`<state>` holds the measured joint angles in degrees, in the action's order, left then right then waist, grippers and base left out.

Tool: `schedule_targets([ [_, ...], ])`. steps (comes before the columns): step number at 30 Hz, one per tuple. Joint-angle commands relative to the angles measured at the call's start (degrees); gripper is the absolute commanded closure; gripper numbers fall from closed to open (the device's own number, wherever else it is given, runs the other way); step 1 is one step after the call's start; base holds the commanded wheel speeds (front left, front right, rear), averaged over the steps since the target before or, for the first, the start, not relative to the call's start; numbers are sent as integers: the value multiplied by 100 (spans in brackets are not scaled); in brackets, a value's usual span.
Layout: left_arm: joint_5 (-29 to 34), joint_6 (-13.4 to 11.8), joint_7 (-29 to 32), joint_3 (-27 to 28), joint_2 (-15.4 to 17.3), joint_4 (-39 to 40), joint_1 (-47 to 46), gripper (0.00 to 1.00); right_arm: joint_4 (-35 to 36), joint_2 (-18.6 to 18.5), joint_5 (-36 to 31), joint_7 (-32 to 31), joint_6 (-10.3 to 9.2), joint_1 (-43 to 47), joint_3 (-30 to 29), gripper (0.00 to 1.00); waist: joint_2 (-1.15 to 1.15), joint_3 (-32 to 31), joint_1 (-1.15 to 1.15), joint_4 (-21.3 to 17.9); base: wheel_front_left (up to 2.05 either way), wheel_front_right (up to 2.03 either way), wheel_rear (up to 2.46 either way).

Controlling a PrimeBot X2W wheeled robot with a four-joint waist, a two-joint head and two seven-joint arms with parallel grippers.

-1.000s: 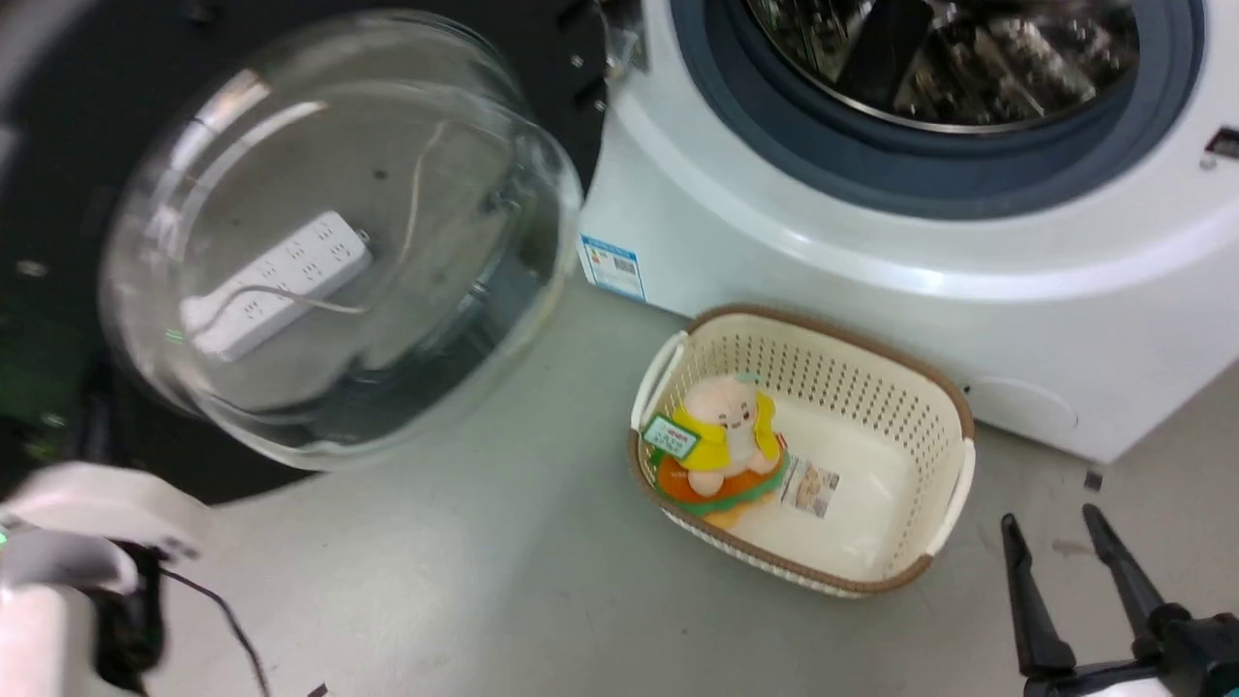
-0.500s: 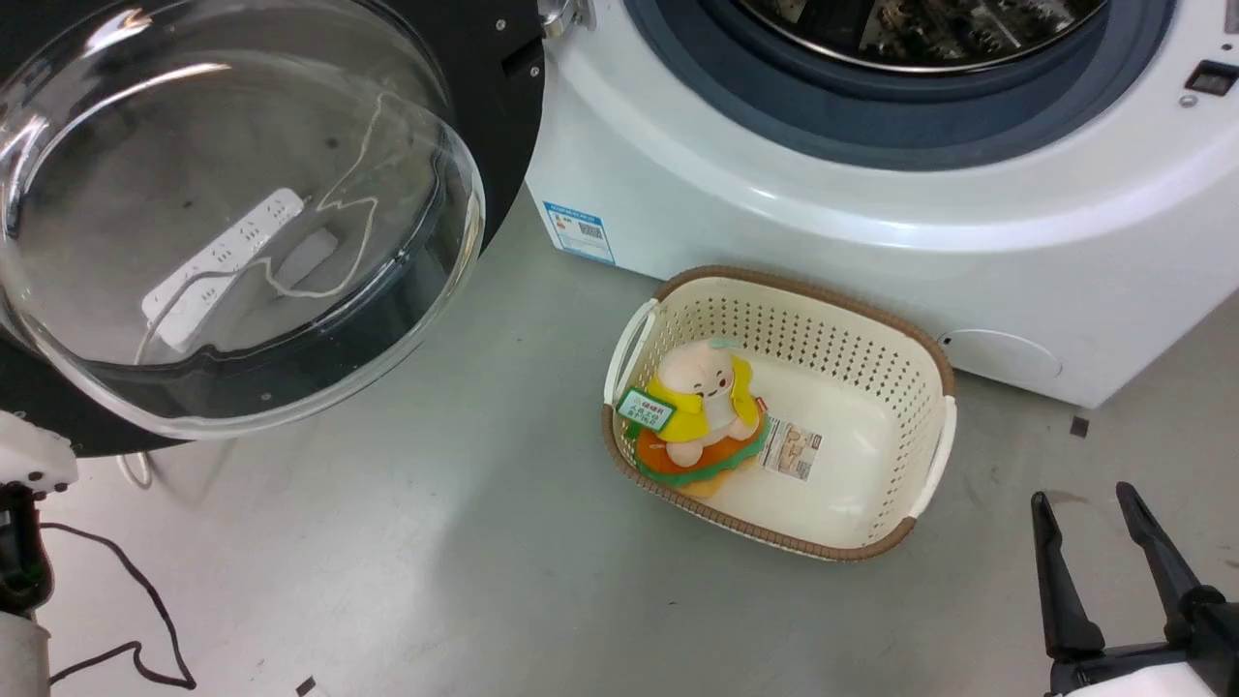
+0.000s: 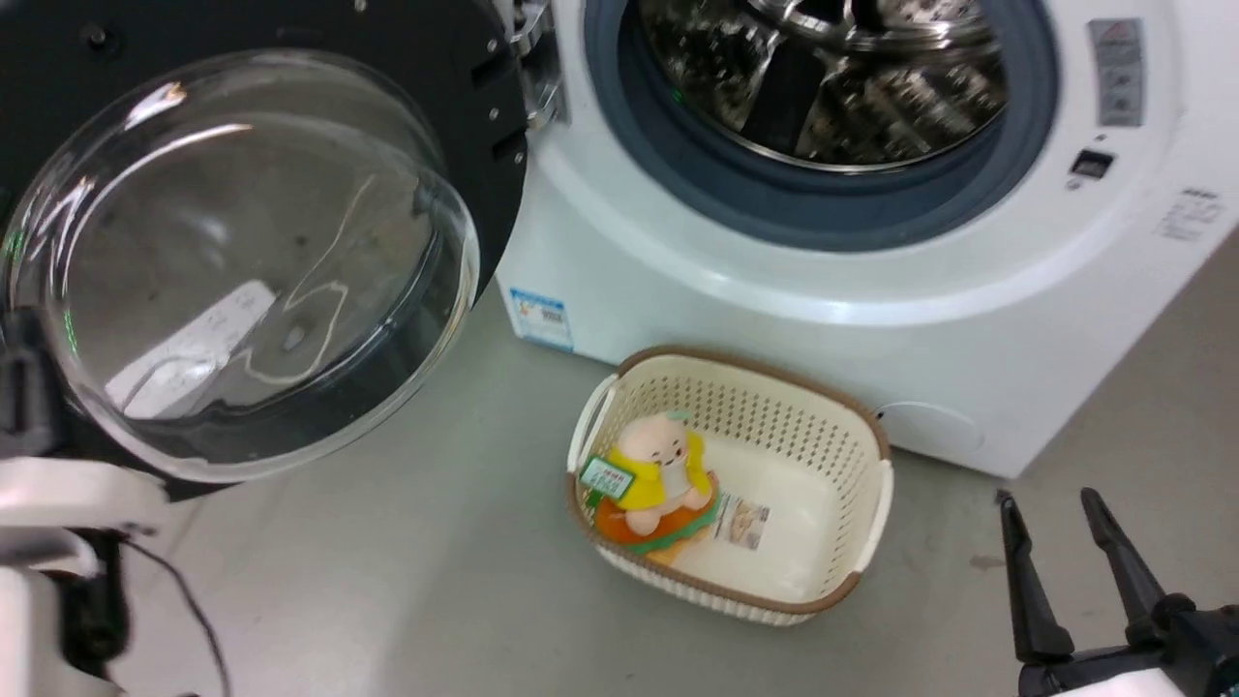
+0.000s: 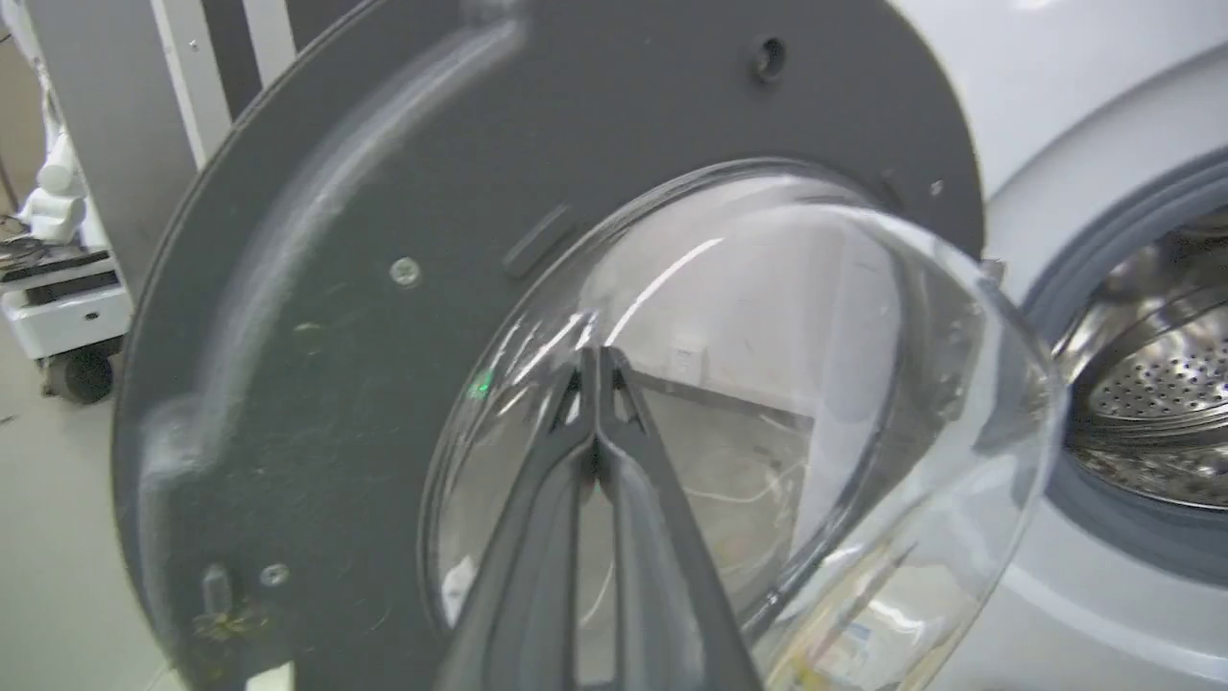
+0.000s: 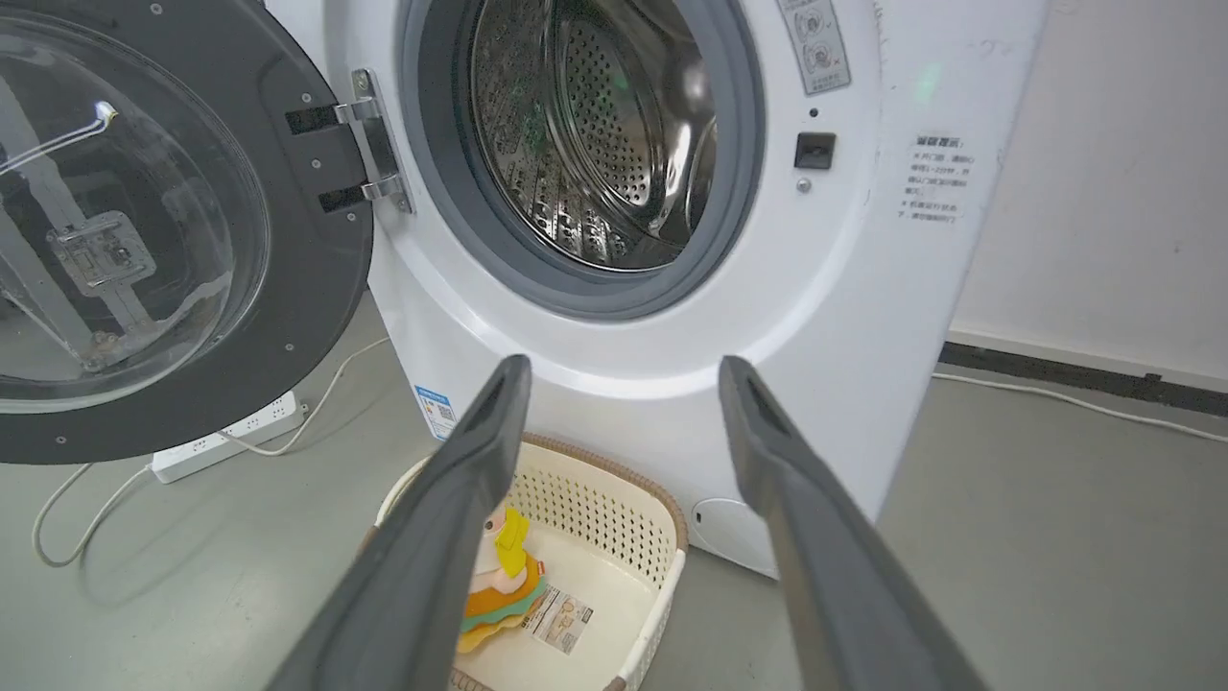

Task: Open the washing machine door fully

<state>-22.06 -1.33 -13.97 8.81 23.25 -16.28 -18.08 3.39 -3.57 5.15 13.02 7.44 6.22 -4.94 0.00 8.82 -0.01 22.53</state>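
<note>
The washing machine door point(image 3: 455, 58), a black disc with a clear bulging glass bowl point(image 3: 242, 271), stands swung out to the left of the white washing machine point(image 3: 774, 319), so the steel drum point(image 3: 823, 77) is bare. In the left wrist view my left gripper point(image 4: 597, 360) is shut with nothing in it. Its tips point at the inner face of the door point(image 4: 288, 288), at the bowl's edge; I cannot tell whether they touch. My right gripper point(image 3: 1047, 499) hangs open over the floor at the lower right, away from the door point(image 5: 317, 278).
A cream basket point(image 3: 774, 402) holding a plush toy point(image 3: 653, 474) sits on the floor just in front of the machine. A white power strip point(image 5: 230, 441) and its cable lie under the door. My pale left forearm point(image 3: 68, 489) is at the lower left.
The head camera has shifted, so the whole picture moved and more of the drum shows. The door stays swung out at the left. The right gripper stays open and low.
</note>
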Motion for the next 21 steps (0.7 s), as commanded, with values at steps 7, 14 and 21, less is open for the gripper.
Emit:
schedule_targets([
  [7,236,-24,332,-747,-559,1391,804,100,-75,54,89,138,5,-133,-28,0,0,-608,1,-615,0,0,0],
  [14,418,-135,488,-1421,-1038,2010,1437,100,-13,66,152,176,5,-127,59,0,0,-833,1,-1137,0,0,0],
  [21,528,-198,254,-1724,-1264,1810,1898,100,-5,68,236,189,5,-11,187,0,0,-934,1,-1561,0,0,0],
])
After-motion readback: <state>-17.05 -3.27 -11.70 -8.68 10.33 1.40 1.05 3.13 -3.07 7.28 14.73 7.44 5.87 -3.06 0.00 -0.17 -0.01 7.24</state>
